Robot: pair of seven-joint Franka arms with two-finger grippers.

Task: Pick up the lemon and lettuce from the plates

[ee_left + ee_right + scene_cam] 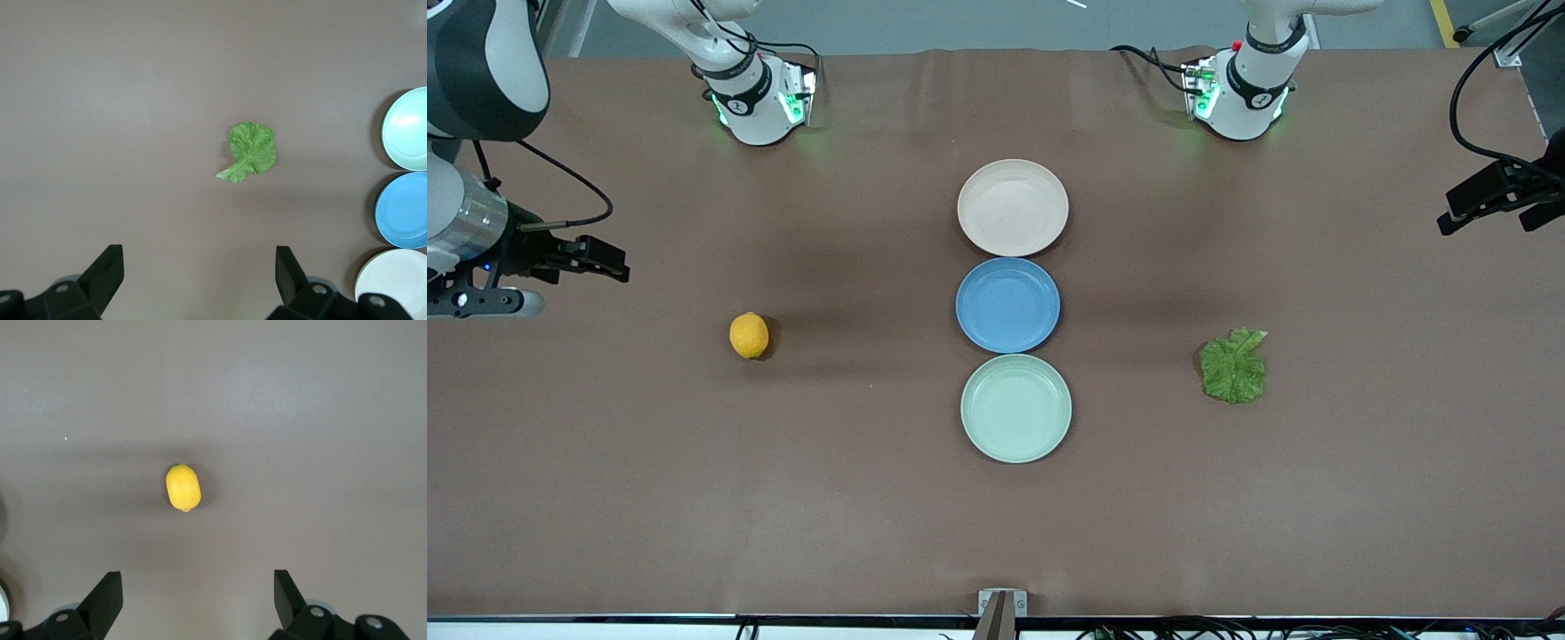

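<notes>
Lemon [749,335] is seen lying on bare table cloth [694,498] toward the right arm's end: oval, smooth, yellow-orange. Lettuce [1233,365] is laid flat toward the left arm's end, crinkled green, pale stem end. Beige plate [1013,207], blue plate [1008,305] and mint plate [1016,408] are lined up mid-table, mint nearest the front camera. Both arms are cropped at the frame edges. Left gripper [200,277] is spread wide, nothing held, over cloth near the lettuce. Right gripper [198,599] is likewise spread, nothing held, near the lemon.
</notes>
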